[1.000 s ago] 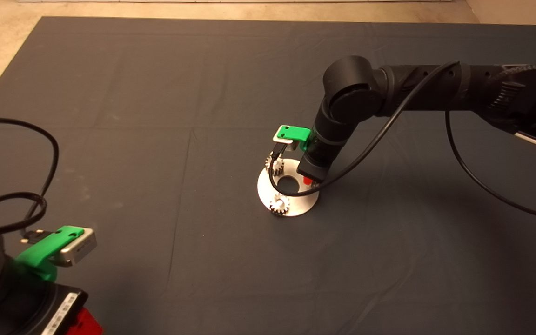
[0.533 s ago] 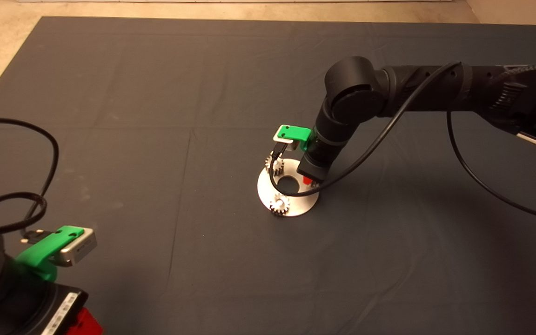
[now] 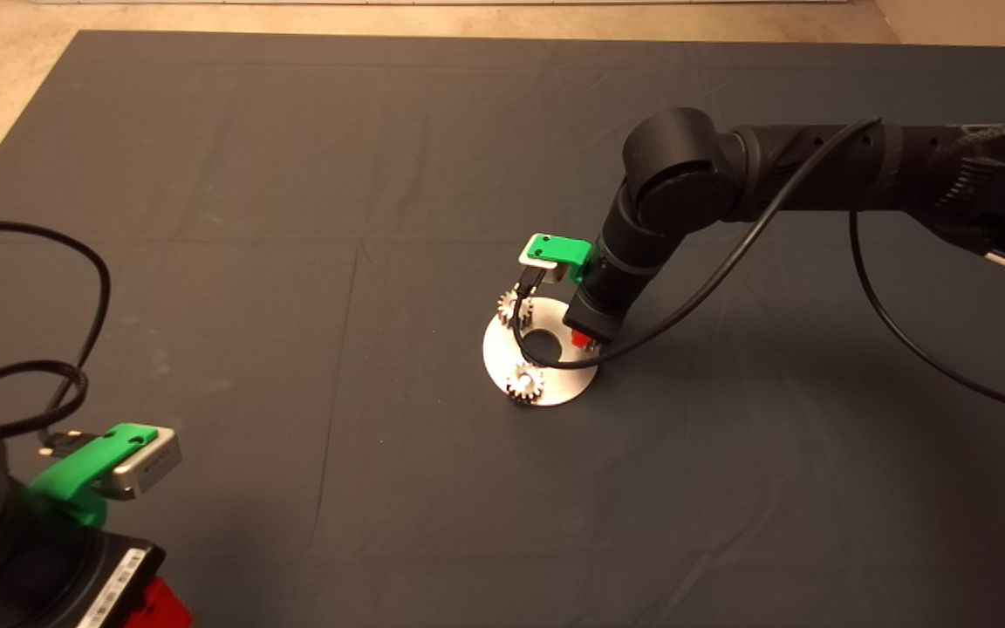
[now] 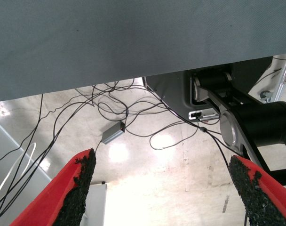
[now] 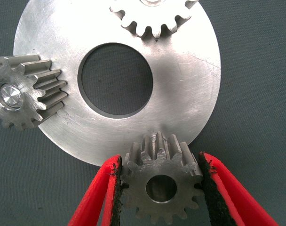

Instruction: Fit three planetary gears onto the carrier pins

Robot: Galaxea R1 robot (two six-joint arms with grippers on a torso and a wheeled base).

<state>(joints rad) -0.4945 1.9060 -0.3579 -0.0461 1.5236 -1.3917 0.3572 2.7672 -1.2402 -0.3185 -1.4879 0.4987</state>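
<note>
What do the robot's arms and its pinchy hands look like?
Both arms are black and round, like thick tubes with chunky joints. A thin black cable loops along the right arm. Each wrist has a green bracket holding a small silver camera. The right gripper and left gripper each have two red fingers with rough black pads.

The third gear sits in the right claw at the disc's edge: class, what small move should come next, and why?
Probably a gentle press straight down. The right claw grips the third gear at the disc rim, its bore looking dark, while the seated gear shows a bright pin top.
</note>
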